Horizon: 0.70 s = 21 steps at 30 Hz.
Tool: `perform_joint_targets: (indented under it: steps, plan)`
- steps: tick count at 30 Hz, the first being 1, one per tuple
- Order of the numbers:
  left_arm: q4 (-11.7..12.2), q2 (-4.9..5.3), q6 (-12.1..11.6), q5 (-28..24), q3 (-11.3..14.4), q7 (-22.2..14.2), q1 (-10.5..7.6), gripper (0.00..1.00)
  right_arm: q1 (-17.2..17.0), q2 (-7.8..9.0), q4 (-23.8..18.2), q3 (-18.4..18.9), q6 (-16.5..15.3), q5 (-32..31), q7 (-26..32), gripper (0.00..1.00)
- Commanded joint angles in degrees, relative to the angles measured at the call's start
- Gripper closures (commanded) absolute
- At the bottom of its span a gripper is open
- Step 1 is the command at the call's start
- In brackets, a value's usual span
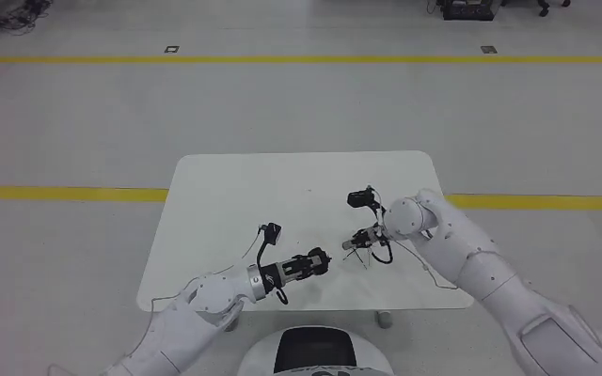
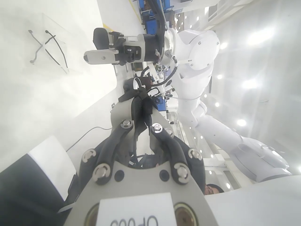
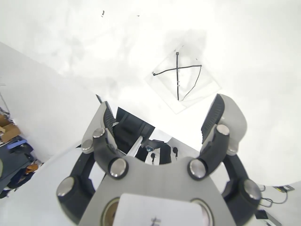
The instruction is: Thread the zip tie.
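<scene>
Several black zip ties (image 3: 177, 76) lie crossed on a clear sheet (image 3: 207, 81) on the white table; the left wrist view also has these zip ties (image 2: 50, 48). My right gripper (image 3: 162, 101) hangs open a little short of the sheet, nothing between its fingers. The top view puts this right gripper (image 1: 350, 246) near the table's front middle, pointing down, a small gap from my left gripper. My left gripper (image 2: 138, 95) is shut, with nothing sticking out at its tips. Beyond it hangs the open right gripper (image 2: 90, 48).
The white table (image 1: 235, 207) has bare surface at its back and left. The left arm comes in over the front edge, the right arm over the right edge. The clear sheet (image 2: 54, 24) lies flat on the tabletop.
</scene>
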Motion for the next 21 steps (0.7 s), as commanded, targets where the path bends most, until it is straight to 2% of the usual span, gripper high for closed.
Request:
perform_joint_targets:
  steps: [1, 5, 7, 8, 16, 21]
  plan:
    - [0.00, 0.00, 0.00, 0.00, 0.00, 0.00, 0.00, 1.00, 1.45, -0.87, 1.78, -1.70, -0.33, -1.09, -0.36, 0.00]
    - [0.00, 0.00, 0.00, 0.00, 0.00, 0.00, 0.00, 1.00, 3.49, -2.45, 5.09, -3.99, -1.60, -1.33, -1.31, 0.00]
    - [0.00, 0.00, 0.00, 0.00, 0.00, 0.00, 0.00, 1.00, 4.07, -3.07, 5.88, -5.44, -4.47, -2.00, -1.07, 0.00]
    - [0.00, 0.00, 0.00, 0.00, 0.00, 0.00, 0.00, 1.00, 4.16, -3.15, 6.09, -5.63, -4.81, -2.18, -0.97, 0.00]
    - [0.00, 0.00, 0.00, 0.00, 0.00, 0.00, 0.00, 1.00, 4.03, -3.14, 6.10, -5.66, -4.82, -2.33, -1.32, 0.00]
    - [0.00, 0.00, 0.00, 0.00, 0.00, 0.00, 0.00, 1.00, 3.40, -3.30, 3.52, -7.31, -2.42, -8.09, -0.14, 0.00]
